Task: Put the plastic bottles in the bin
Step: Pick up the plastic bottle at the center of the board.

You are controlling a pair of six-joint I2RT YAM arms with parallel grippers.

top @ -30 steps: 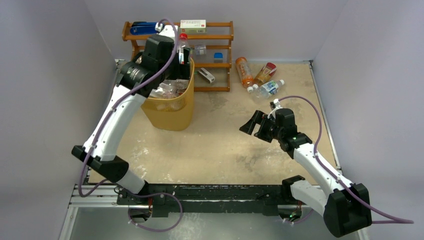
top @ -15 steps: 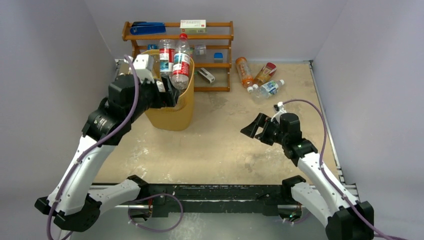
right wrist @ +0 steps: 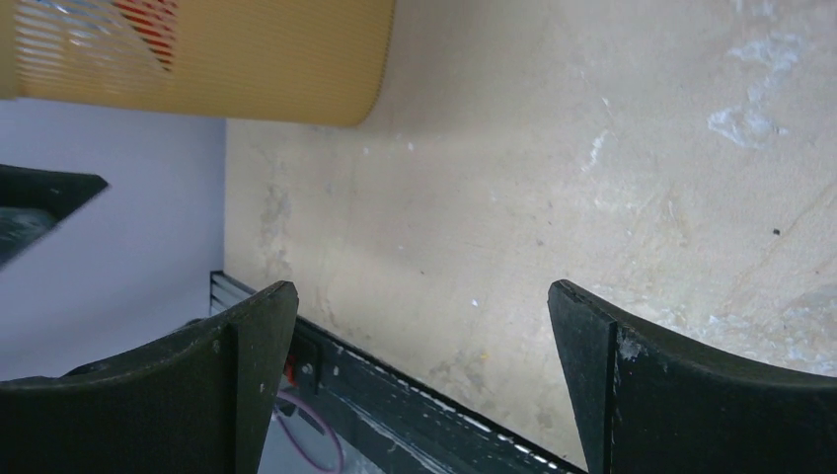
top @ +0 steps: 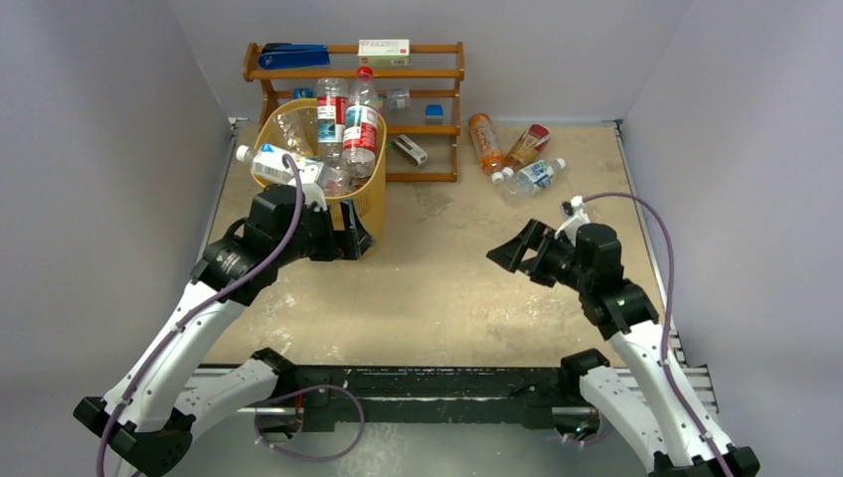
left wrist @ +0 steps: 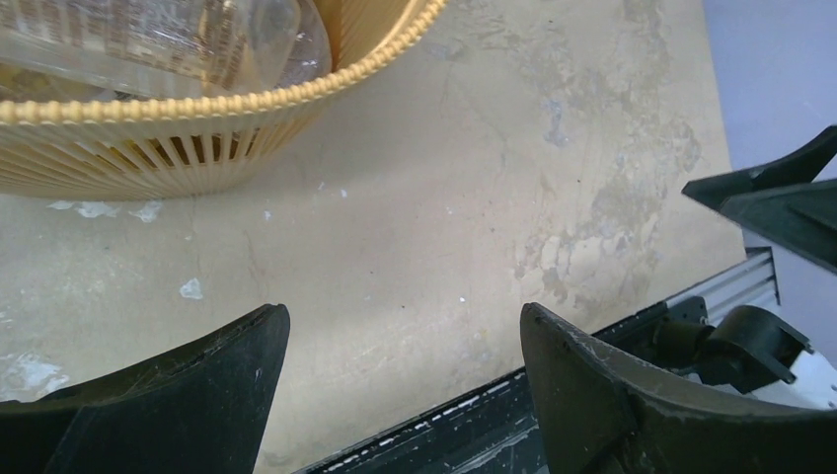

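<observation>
Seen from above: yellow mesh bin [top: 372, 199] standing at the far left of the tan, scuffed surface [top: 447, 288], crowded with plastic bottles [top: 359, 134]. Two clear ones with red-and-white labels upright at its far side, and a white-and-blue bottle [top: 270, 162] lying across the near-left rim. Three loose bottles [top: 484, 142] lying close together at the far right of the surface, well apart from the bin: one orange, one amber with a red label, one clear with a blue-green label. Behind the bin, against the far wall, a brown wooden rack [top: 437, 75] carrying a blue stapler [top: 293, 55] and a small box [top: 384, 49] on its top shelf. Left end effector [top: 353, 238] just beside the bin's near wall, fingers spread wide with nothing between them. From its own wrist camera, only bare surface in the gap, with the bin's rim and slatted wall at upper left. Right end effector [top: 517, 250] over the right-centre of the surface, pointing left, fingers likewise spread and holding nothing, on the near side of the loose bottles and well apart from them.
</observation>
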